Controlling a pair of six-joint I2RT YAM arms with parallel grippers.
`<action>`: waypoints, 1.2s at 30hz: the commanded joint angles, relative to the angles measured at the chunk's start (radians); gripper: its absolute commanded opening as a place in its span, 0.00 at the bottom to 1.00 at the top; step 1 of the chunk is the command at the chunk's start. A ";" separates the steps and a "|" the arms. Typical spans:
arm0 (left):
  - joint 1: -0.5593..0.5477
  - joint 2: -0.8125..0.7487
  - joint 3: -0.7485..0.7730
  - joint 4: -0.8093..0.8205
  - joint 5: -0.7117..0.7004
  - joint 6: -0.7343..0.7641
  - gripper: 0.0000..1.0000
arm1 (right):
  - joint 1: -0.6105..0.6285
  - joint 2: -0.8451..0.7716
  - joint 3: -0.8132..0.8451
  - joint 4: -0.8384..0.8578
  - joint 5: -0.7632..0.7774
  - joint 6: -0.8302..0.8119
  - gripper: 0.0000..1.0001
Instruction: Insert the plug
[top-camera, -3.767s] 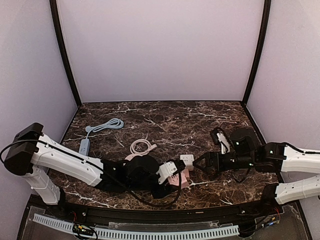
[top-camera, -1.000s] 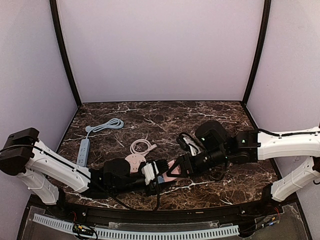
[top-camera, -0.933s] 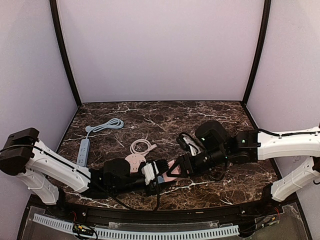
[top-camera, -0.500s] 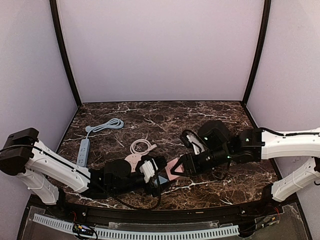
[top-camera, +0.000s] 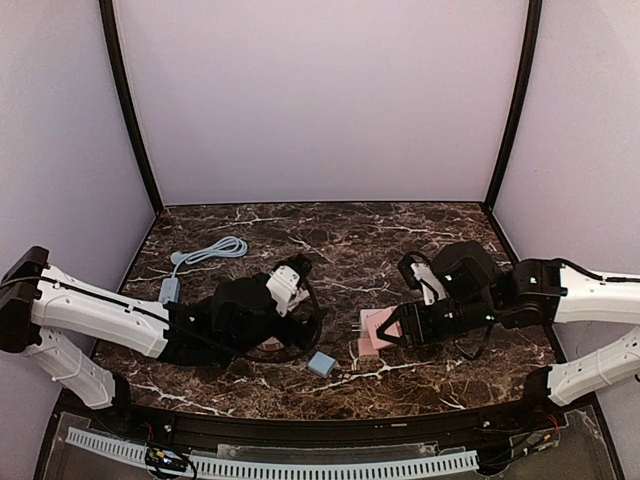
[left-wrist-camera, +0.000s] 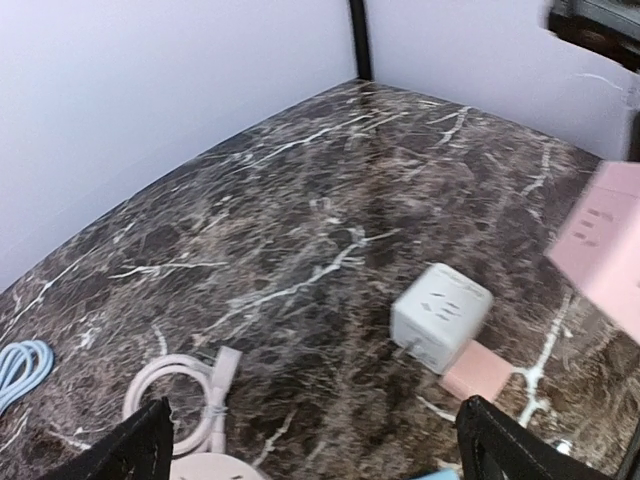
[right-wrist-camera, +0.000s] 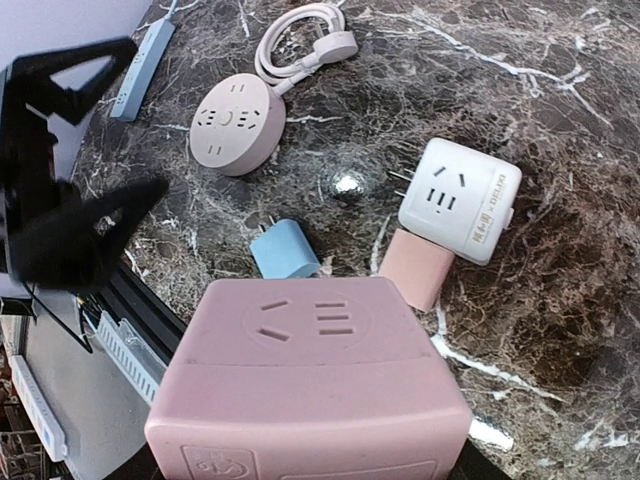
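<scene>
The plug, a small blue block with metal prongs (top-camera: 321, 363) (right-wrist-camera: 285, 250), lies loose on the marble near the front edge. My right gripper (top-camera: 392, 330) (right-wrist-camera: 310, 440) is shut on a pink cube socket (right-wrist-camera: 310, 385) (left-wrist-camera: 610, 245), holding it above the table with a socket face turned toward the camera. My left gripper (top-camera: 300, 295) (left-wrist-camera: 320, 460) (right-wrist-camera: 145, 115) stands wide open and empty, left of the plug and apart from it. Only its black fingertips (left-wrist-camera: 140, 455) show in the left wrist view.
A white cube socket (right-wrist-camera: 460, 200) (left-wrist-camera: 442, 315) lies against a small pink adapter (right-wrist-camera: 417, 268) (left-wrist-camera: 478, 372). A round pink socket (right-wrist-camera: 238, 125) with its coiled cable (right-wrist-camera: 300, 40) (left-wrist-camera: 185, 395) lies further left. A blue power strip (top-camera: 168, 290) and its cable (top-camera: 215, 248) are at far left.
My left gripper has opened, let go of the pink cube and drawn back to the left. The plug still lies on the table. My right gripper has carried the pink cube rightward.
</scene>
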 joint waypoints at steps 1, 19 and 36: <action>0.129 -0.014 0.062 -0.258 0.012 -0.145 0.98 | -0.007 -0.044 -0.031 -0.019 0.047 -0.008 0.00; 0.374 0.456 0.499 -0.655 0.326 -0.003 0.81 | -0.007 -0.172 -0.071 -0.075 0.024 0.015 0.00; 0.431 0.548 0.574 -0.685 0.397 0.023 0.62 | -0.008 -0.194 -0.024 -0.116 0.014 0.009 0.00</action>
